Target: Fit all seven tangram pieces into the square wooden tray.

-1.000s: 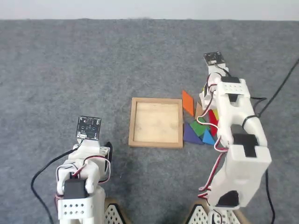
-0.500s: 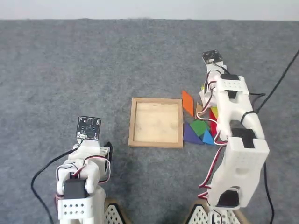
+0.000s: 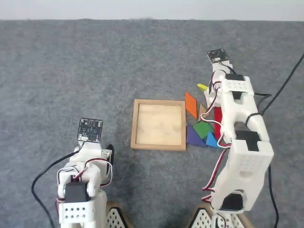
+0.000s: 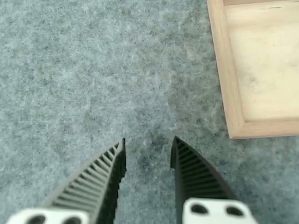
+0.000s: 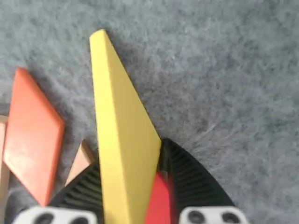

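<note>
Right of the tray (image 3: pixel 159 124), your right gripper (image 5: pixel 133 184) is clamped on the yellow triangle (image 5: pixel 124 140). The piece stands on edge between the fingers, its sharp tip pointing away from the gripper. From above, that tip pokes out beside the arm, past the tray's far right corner. You can't tell from these views whether the piece is clear of the desk (image 3: pixel 95 71). The other pieces sit clustered along the tray's right side, all outside it. The orange parallelogram (image 3: pixel 190 104) is just beside the tray's right rim near the far corner. A small tan piece (image 3: pixel 203 111) is next to it on the side away from the tray. The purple triangle (image 3: pixel 194 137) is against the rim near the tray's near right corner, with the green piece (image 3: pixel 203 128) touching it. The blue triangle (image 3: pixel 212 140) and red piece (image 3: pixel 218 118) lie further out from the tray, partly under the arm. The tray itself holds no pieces. Your left gripper (image 4: pixel 148 154) is off the tray's near left corner, fingers apart with nothing between them, pointing down at bare grey desk.
</note>
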### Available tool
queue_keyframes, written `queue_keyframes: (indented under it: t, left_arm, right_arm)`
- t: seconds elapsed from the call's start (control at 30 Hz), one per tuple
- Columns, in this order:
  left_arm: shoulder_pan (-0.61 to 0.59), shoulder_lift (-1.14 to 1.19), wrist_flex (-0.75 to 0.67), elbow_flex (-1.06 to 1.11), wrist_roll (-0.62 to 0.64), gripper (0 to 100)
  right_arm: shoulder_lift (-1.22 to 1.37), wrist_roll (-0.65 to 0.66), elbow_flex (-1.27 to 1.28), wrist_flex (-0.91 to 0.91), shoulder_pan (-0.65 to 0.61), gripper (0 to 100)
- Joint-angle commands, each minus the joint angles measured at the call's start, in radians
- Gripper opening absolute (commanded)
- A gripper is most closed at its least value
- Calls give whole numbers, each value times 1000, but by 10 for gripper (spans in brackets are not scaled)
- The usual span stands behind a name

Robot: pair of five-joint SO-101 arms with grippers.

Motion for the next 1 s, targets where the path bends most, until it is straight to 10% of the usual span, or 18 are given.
queue_keyframes:
  t: [0.0, 0.4, 0.97]
  left_arm:
    - [2, -28, 9, -8, -6, 153]
    - [2, -28, 9, -8, -6, 153]
    - [2, -28, 9, -8, -6, 153]
  right_arm:
    - [-79, -17, -25, 5, 1, 76]
    - [-77, -11, -25, 4, -18, 257]
    - [-79, -12, -26, -96, -102, 241]
